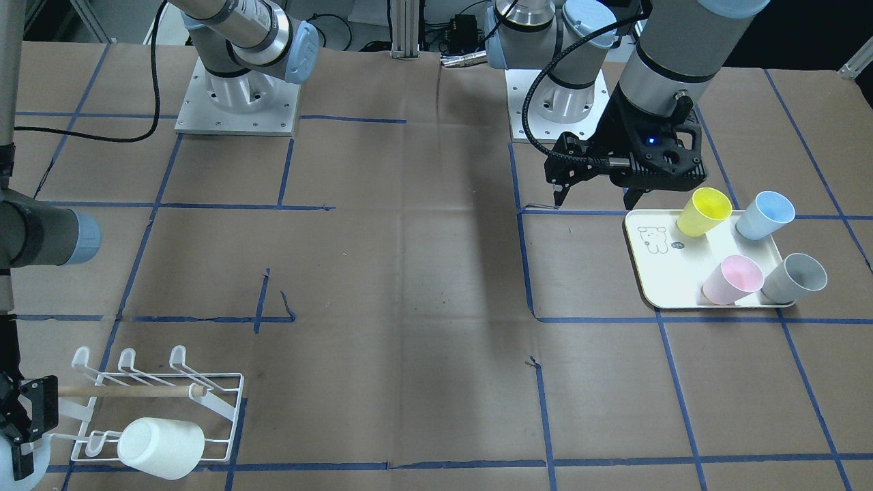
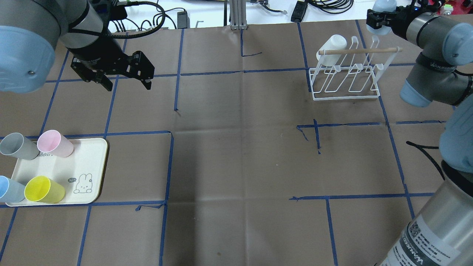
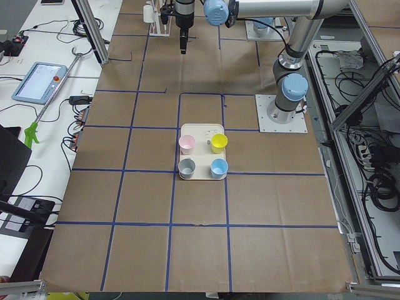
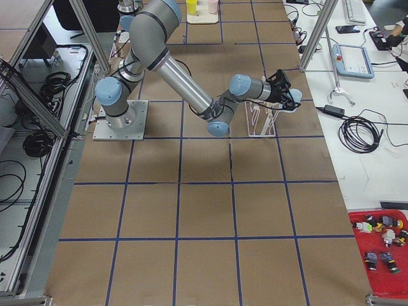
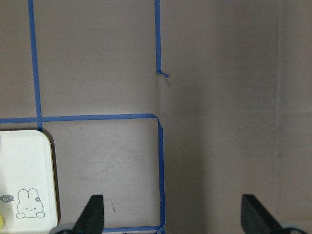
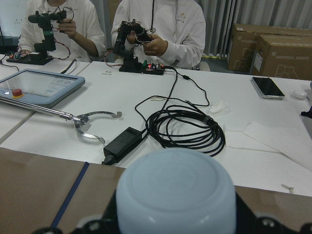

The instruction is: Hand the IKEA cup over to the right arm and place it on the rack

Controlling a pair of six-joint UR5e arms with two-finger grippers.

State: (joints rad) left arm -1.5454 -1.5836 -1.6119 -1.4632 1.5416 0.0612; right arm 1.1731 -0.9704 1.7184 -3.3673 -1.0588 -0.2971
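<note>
My right gripper (image 2: pixel 380 18) is shut on a pale blue IKEA cup (image 2: pixel 384 6) and holds it just past the far right corner of the white wire rack (image 2: pixel 345 83). The cup's base fills the bottom of the right wrist view (image 6: pixel 176 195). A white cup (image 2: pixel 331 46) hangs on the rack's far left prong, next to the wooden dowel (image 2: pixel 358 51). My left gripper (image 2: pixel 125 79) is open and empty, hovering above the table beyond the cream tray (image 2: pixel 85 162). Its fingertips (image 5: pixel 95 214) show over bare paper.
The cream tray holds a yellow cup (image 2: pixel 44 189), a blue cup (image 2: pixel 9 189), a pink cup (image 2: pixel 55 143) and a grey cup (image 2: pixel 18 146). Blue tape lines cross the brown paper. Operators sit at a white bench (image 6: pixel 243 122) beyond the table edge.
</note>
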